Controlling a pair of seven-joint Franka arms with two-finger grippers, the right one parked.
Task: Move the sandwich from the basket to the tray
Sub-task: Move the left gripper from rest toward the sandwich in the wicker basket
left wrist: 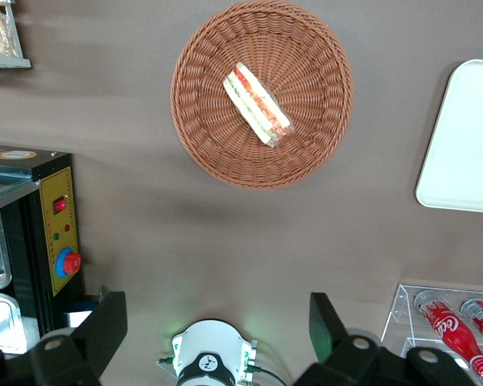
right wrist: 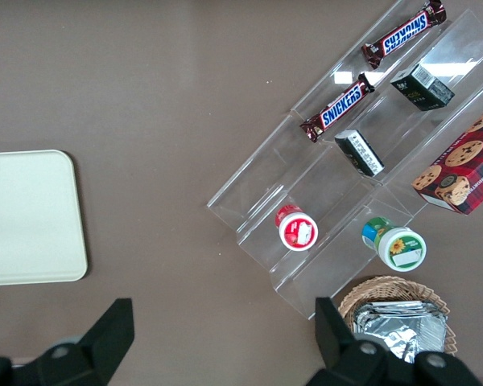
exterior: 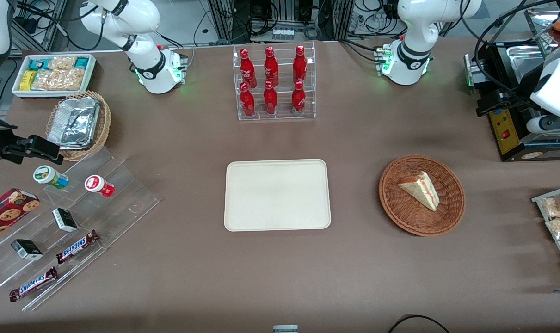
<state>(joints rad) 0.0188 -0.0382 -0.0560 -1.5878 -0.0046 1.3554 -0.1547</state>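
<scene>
While the left gripper (left wrist: 217,330) hangs high with fingers spread and empty, the pale triangular sandwich wedge (left wrist: 258,104) lies well below in the round reddish-brown wicker basket (left wrist: 201,129). Likely light, soft, crushable; pinch gently across the bread faces.

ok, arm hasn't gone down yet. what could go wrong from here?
The gripper hangs high above the table, jaws open, well off the sandwich.
1. The sandwich is a soft wedge lying on its side; the jaws may crush it or slip off.
2. The basket looks light and could shift or lift with it.
3. The tray has a low rim, so a release near the edge may miss.
</scene>
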